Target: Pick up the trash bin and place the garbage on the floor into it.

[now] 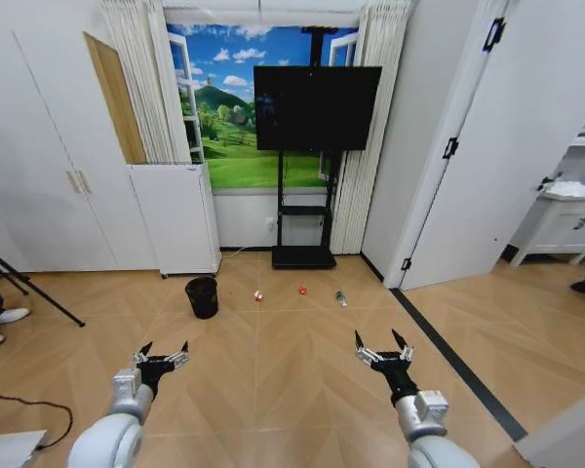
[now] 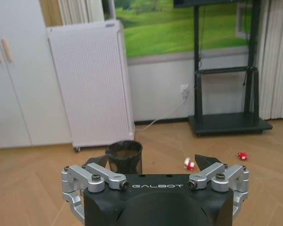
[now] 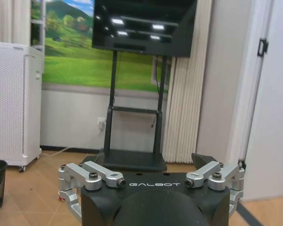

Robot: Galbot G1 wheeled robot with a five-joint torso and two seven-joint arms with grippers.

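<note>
Trash bin (image 1: 202,296), a small black mesh wastebasket, stands untouched on the wood floor, so nothing of the task looks done: it has not been lifted and all the litter lies loose. The left gripper (image 1: 162,357) hovers with its fingers spread and empty; the bin sits well ahead of it and slightly to its right, in front of the white perforated appliance (image 1: 175,216). The right gripper (image 1: 382,349) hangs likewise spread and empty. Ahead of both, in a row to the right of the bin, in front of the TV stand (image 1: 303,256), lie a red-and-white wrapper (image 1: 258,295), a small red crushed piece (image 1: 302,290) and a clear-green bottle (image 1: 340,298), the bottle lying nearest the right gripper, still well apart.
</note>
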